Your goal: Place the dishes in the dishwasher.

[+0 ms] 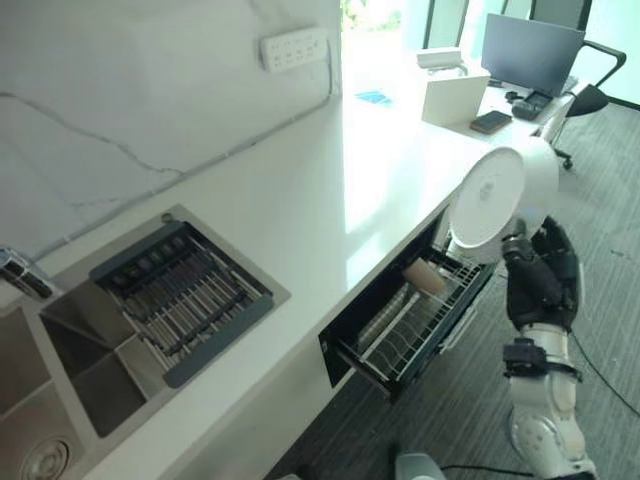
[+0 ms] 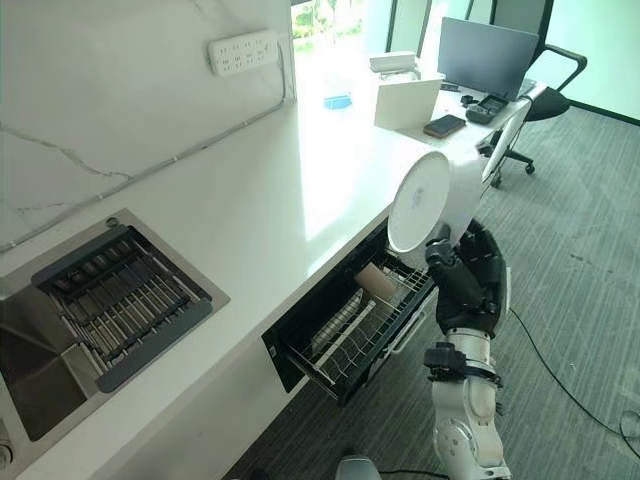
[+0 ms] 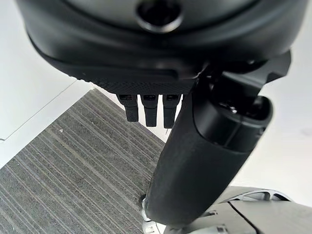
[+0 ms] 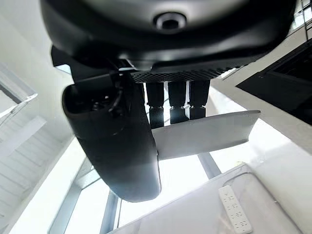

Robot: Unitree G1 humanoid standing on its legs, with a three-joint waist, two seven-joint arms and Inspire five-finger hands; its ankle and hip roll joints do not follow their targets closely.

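Lower right of the head view, I have my right hand (image 2: 465, 280) clenched on a white plate (image 2: 420, 205), holding it upright just above the pulled-out dishwasher rack (image 2: 365, 325) at centre. A tan cup (image 2: 377, 283) lies in that rack. My left hand (image 3: 204, 161) hangs over the carpet (image 3: 73, 170), fingers relaxed, empty. The worktop (image 2: 270, 200) runs to the upper right.

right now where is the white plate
The white plate is held upright in the right hand, on the right of the eye views, just above the outer end of the open dishwasher rack below the counter edge.
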